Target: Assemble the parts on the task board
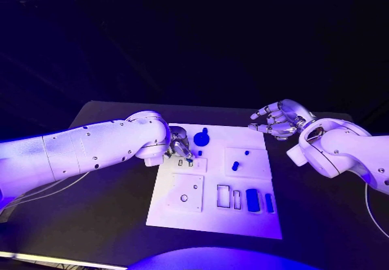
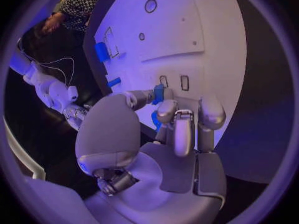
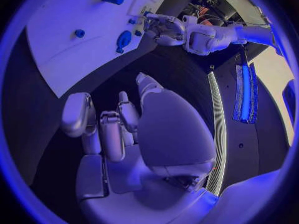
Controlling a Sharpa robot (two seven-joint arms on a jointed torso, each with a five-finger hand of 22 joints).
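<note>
Table (image 1: 97, 225): a black top, with the white board lying flat in the middle of it.

Board (image 1: 243, 222): a white plate with raised square panels and several slots cut into it; one panel (image 1: 187, 192) near the left side has a round hole, another (image 1: 245, 162) sits toward the right.

Left hand (image 1: 180, 149): it reaches over the board's far left part, fingers pointing down at two small slots. In the left wrist view the thumb and a finger pinch a small blue piece (image 2: 158, 93) just above those slots (image 2: 184, 82); the other fingers are curled in beside it.

Right hand (image 1: 280, 119): it hangs off the board's far right corner, over the table, fingers loosely bent and apart, holding nothing.

Round blue piece (image 1: 201, 138): it sits on the board's far edge, just beside the left hand.

Two long blue pieces (image 1: 253, 200): they lie side by side near the board's right front corner, next to two empty rectangular slots.

Small blue peg (image 1: 235, 166): it stands on the right-hand raised panel.
</note>
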